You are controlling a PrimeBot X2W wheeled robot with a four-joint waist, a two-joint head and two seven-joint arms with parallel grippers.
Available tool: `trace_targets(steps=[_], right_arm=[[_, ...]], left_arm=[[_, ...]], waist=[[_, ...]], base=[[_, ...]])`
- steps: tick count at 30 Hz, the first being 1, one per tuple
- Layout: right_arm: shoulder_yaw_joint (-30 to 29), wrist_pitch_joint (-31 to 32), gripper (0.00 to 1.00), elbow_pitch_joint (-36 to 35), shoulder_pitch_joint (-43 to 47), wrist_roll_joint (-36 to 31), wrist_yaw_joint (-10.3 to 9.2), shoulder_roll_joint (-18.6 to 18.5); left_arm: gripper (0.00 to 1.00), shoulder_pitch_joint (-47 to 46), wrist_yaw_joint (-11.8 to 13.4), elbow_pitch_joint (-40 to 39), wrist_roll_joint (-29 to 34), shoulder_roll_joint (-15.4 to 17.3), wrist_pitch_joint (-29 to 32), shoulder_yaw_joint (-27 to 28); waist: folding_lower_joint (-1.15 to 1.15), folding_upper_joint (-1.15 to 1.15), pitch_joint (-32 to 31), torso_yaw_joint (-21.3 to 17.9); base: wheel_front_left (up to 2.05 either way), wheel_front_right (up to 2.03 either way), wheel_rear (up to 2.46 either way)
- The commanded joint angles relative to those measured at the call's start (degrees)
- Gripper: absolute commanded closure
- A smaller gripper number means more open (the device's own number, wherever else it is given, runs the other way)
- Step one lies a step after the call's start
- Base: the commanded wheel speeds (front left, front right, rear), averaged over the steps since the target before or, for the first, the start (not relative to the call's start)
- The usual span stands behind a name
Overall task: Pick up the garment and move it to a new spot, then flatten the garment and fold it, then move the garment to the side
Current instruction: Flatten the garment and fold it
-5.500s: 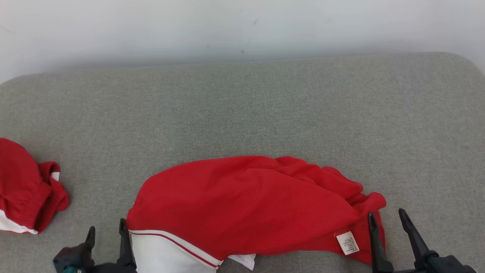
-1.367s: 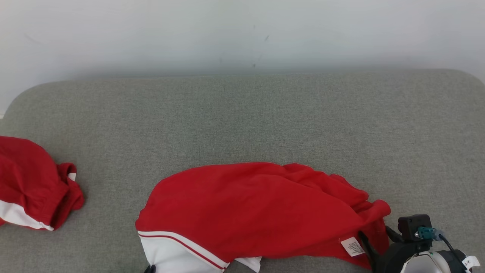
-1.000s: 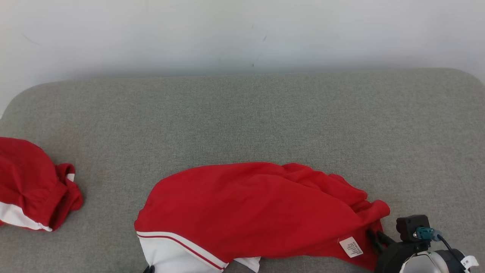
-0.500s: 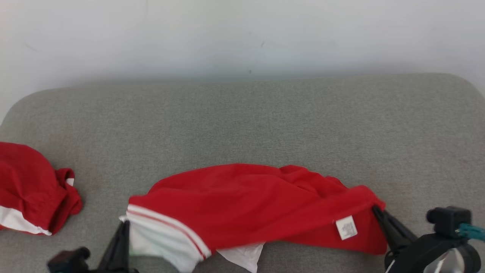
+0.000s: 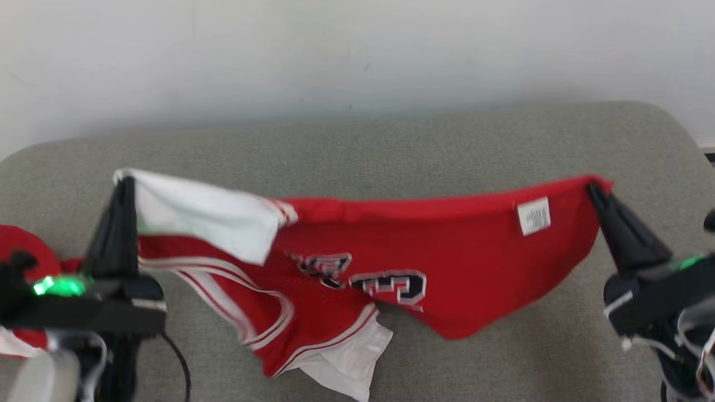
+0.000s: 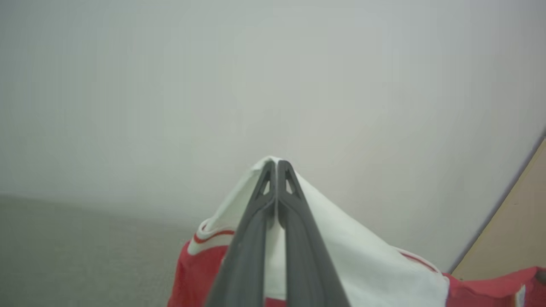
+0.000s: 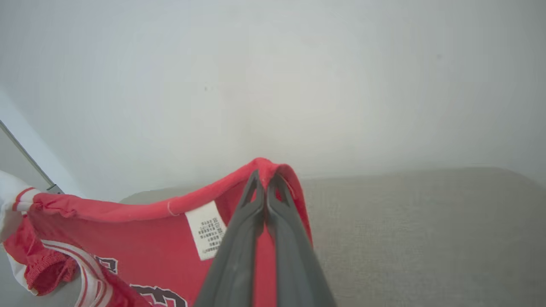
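The garment (image 5: 475,245) is a red jersey with white panels, red-and-white trim and dark numerals. It hangs stretched between both grippers above the grey cushion (image 5: 391,145), its lower part drooping. My left gripper (image 5: 124,181) is shut on a white corner of it (image 6: 341,256); the closed fingertips show in the left wrist view (image 6: 277,164). My right gripper (image 5: 591,187) is shut on the red edge near a white care label (image 5: 533,216). That pinch shows in the right wrist view (image 7: 265,177), with the red cloth (image 7: 140,238) trailing left.
A second red-and-white garment (image 5: 25,251) lies at the cushion's left edge, partly behind my left arm. A pale wall (image 5: 357,50) rises behind the cushion. Bare grey cushion stretches behind and to the right of the held jersey.
Both grippers have risen and spread apart with the garment, lifting it off the cushion and pulling its top edge taut. The right gripper closed on the red edge. The head camera has shifted.
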Motion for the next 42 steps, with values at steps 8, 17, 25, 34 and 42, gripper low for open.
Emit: trace_targets(steps=[8,17,25,34,42], right_arm=[[5.18,0.45,1.00,4.31,-16.67,-6.00,-0.13,-4.07],[8.61,-1.10,1.00,11.52,-28.64,-7.95,-0.13,-6.09],[8.58,-4.00,1.00,16.46,-38.03,-8.19,-0.13,-6.07],[11.82,-3.22,1.00,20.03,-43.54,-8.98,-0.13,-8.04],[16.06,-3.78,1.00,22.68,-52.87,-8.81,-0.13,-8.16]], left_arm=[[1.00,-15.79,1.87,-0.18,1.75,4.20,6.62,-0.52],[1.00,-29.49,1.87,5.83,4.77,5.37,7.10,-1.61],[1.00,-39.09,1.88,9.73,5.41,5.49,6.33,-1.42],[1.00,-45.96,2.67,14.06,6.03,4.10,9.12,-3.92],[1.00,-58.07,4.82,16.76,8.01,4.15,11.45,-4.92]], waist=[[0.00,-0.01,1.00,-2.10],[0.00,-0.01,0.71,-3.39],[0.00,-0.01,-0.45,-4.58],[0.00,-0.01,3.71,-5.49],[0.00,-0.01,16.66,-7.22]], base=[[0.00,0.00,0.00],[0.00,0.00,0.00],[0.00,0.00,0.00],[0.00,0.00,0.00],[0.00,0.00,0.00]])
